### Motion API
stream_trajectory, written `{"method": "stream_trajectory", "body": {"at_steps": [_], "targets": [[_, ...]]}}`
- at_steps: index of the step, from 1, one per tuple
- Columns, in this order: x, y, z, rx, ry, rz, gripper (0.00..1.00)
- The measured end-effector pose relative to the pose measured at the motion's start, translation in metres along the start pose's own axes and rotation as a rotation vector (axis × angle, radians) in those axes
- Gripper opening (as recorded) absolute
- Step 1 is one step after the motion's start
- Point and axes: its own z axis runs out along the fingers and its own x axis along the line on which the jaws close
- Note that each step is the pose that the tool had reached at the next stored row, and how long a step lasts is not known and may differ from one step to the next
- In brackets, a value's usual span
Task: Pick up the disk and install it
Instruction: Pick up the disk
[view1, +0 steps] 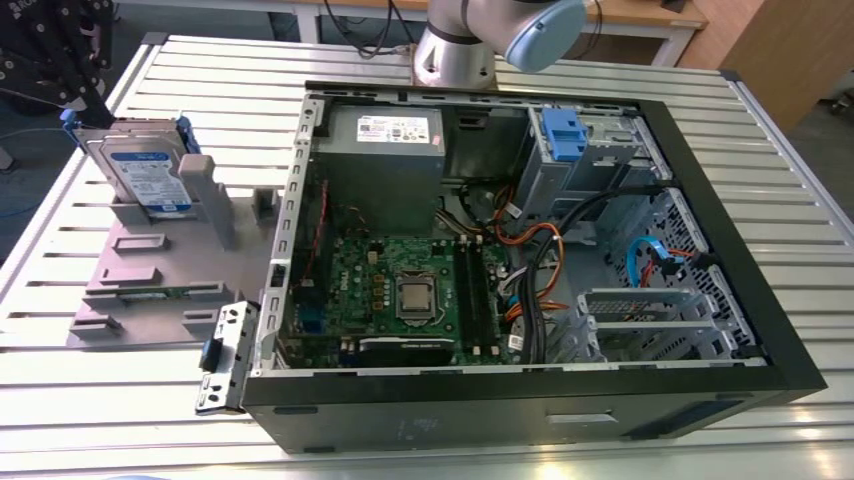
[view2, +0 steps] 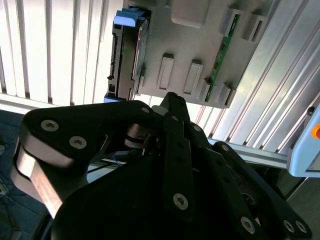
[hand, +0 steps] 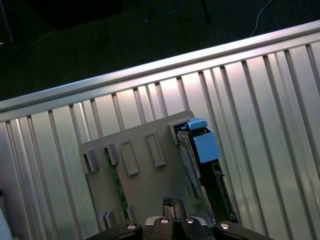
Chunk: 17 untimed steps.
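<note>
1. In the exterior view, the disk (view1: 144, 168) stands upright on its edge in a slot of a grey holder plate (view1: 160, 270). This plate lies on the slatted metal counter (view1: 200, 60), at the exterior view's left. Just beside the plate, toward the exterior view's right, an open computer case (view1: 747, 300) lies with its motherboard (view1: 407, 290) facing up. My arm (view1: 461, 45) rises behind the case.

2. In the second wrist view, my end effector (view2: 172, 100) hangs above the edge of the grey holder plate (view2: 200, 40). I see the disk (view2: 125, 55) from its thin side, with a blue rail at its end. It sits in its slot, apart from my end effector. My end effector is shut.

3. In the first wrist view, my end effector (hand: 170, 204) is over the grey holder plate (hand: 145, 175). The disk (hand: 202, 150) stands at the plate's edge, near but not touching. The counter (hand: 250, 100) lies all around it.
</note>
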Motion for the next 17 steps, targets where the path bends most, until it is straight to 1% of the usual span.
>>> {"method": "stream_trajectory", "body": {"at_steps": [17], "targets": [[0.0, 0.0, 0.0, 0.0001, 0.0003, -0.014, 0.11]]}}
